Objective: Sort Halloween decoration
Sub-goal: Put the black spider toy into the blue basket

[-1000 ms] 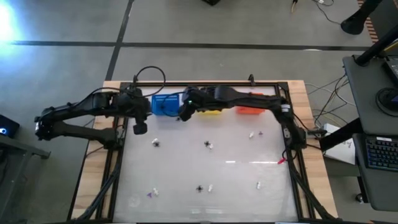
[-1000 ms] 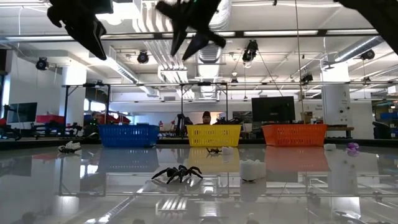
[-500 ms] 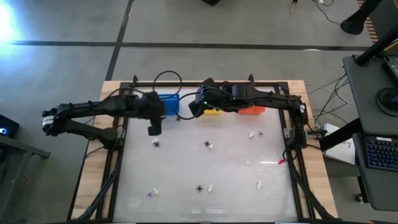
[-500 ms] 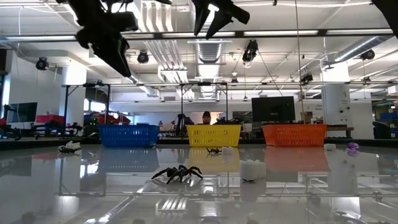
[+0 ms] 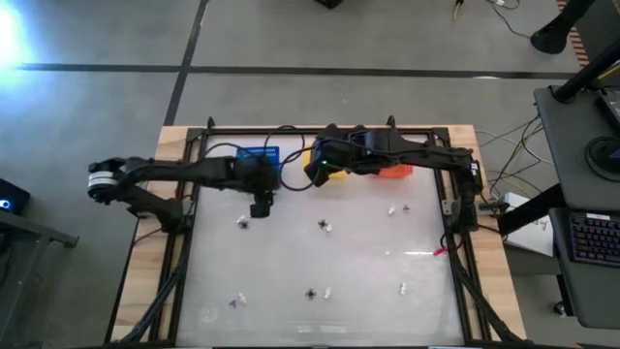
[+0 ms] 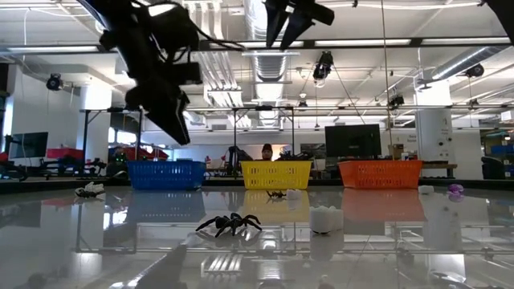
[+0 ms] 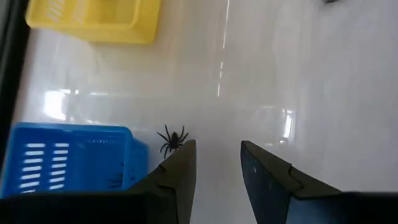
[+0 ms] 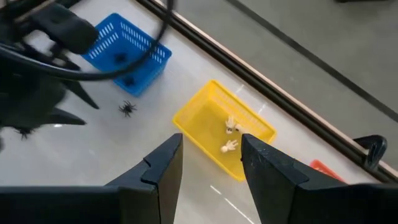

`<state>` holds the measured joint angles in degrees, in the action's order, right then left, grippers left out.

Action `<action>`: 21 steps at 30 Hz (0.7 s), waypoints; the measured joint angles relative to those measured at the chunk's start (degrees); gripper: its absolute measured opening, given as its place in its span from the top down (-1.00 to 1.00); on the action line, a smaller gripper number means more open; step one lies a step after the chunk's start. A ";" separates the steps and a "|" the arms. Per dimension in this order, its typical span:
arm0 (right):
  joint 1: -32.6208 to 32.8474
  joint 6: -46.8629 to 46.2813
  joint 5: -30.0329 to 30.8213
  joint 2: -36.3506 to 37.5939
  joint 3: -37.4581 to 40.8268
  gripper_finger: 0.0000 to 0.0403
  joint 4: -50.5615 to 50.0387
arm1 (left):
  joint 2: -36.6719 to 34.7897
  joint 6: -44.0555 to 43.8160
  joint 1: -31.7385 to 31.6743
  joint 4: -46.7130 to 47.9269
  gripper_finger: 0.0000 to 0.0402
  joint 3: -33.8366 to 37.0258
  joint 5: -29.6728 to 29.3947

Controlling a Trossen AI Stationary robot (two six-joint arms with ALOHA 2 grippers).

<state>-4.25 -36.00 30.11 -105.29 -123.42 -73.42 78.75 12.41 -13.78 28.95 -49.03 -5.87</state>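
The decoration is many tiny trinkets lying on the white table. A black spider (image 5: 243, 223) lies near the blue basket (image 5: 257, 155), and others lie farther out: a black spider (image 5: 311, 293), whitish pieces (image 5: 392, 208) and a purple piece (image 5: 232, 302). My left gripper (image 5: 262, 206) hangs open above the table beside the blue basket; in its wrist view the spider (image 7: 173, 139) lies just beyond its fingers (image 7: 214, 168). My right gripper (image 5: 315, 173) is open and high over the yellow basket (image 8: 224, 134), which holds whitish pieces (image 8: 228, 147).
Blue, yellow and orange baskets (image 6: 380, 173) stand in a row along the far edge. The blue basket (image 8: 127, 53) holds black spiders. In the low view a spider (image 6: 229, 223) and a whitish piece (image 6: 325, 218) lie in the foreground. A dark frame borders the table.
My left gripper has moved toward the table's right and somewhat nearer, coming lower, from beside the blue basket's left end to its right front. My right gripper has moved right and up, from the blue basket's right end to over the yellow basket.
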 joint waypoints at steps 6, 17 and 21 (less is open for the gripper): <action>0.00 2.45 -0.01 1.77 0.00 0.23 0.00 | 5.52 -1.15 -2.78 -2.96 0.46 -0.01 2.19; 0.00 6.22 -0.01 2.86 0.00 0.23 -0.14 | 10.86 -1.10 -8.07 -4.18 0.46 -0.01 5.43; -0.02 7.34 -0.01 2.86 0.00 0.23 -0.25 | 12.46 -0.84 -8.95 -5.16 0.46 -0.01 7.04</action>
<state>-4.27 -28.67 30.11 -102.43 -123.42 -73.67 91.22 11.57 -22.73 23.79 -49.04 1.17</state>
